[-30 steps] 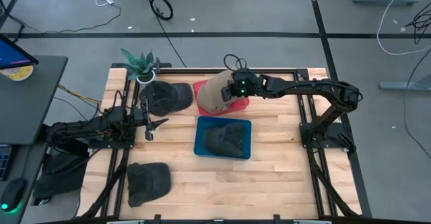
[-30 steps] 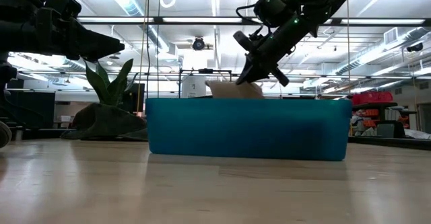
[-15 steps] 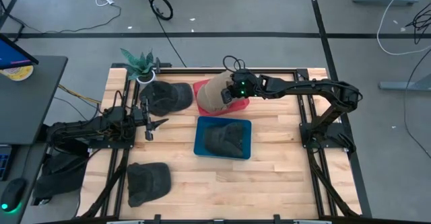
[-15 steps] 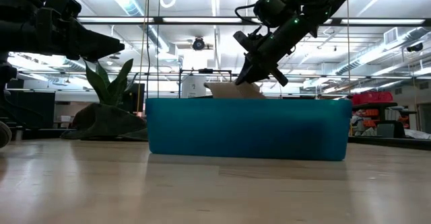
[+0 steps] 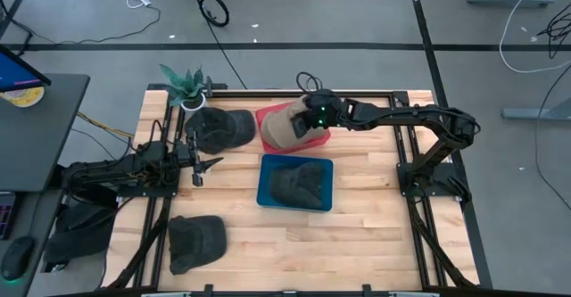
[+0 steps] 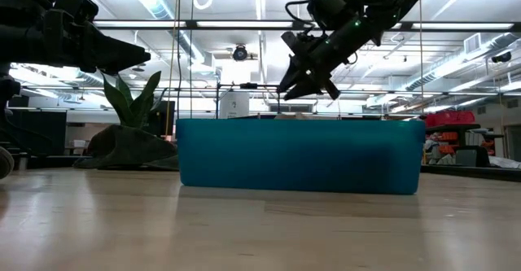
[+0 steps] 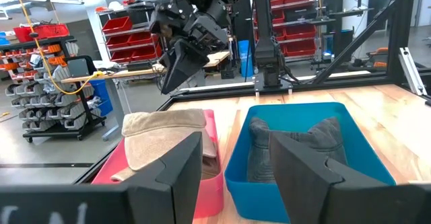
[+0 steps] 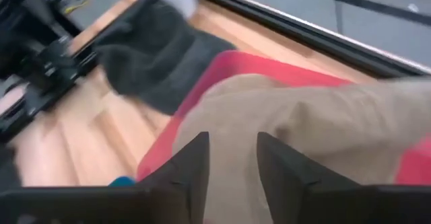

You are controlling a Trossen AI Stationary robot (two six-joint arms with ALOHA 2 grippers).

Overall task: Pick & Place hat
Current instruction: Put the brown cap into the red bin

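A tan hat [image 5: 281,127] lies in the red bin [image 5: 265,115] at the table's far middle, its crown up and its brim [image 7: 165,123] over the bin's wall. My right gripper [image 5: 302,126] hangs open just above it, fingers [image 7: 174,81] pointing down and clear of the cloth. In the right wrist view the tan hat [image 8: 303,130] fills the space below the right gripper [image 8: 232,150]. My left gripper [image 5: 198,166] waits open at the table's left, above the wood.
A blue bin [image 5: 264,186] holding a dark hat [image 5: 299,185] stands just nearer than the red bin. One dark hat [image 5: 219,129] lies left of the red bin, another [image 5: 196,242] at the near left. A potted plant [image 5: 183,83] stands at the far left corner.
My right gripper has opened and let go of the tan hat, then risen a little. The hat has dropped from the fingers into the red bin and has sunk below the blue bin's rim in the low view.
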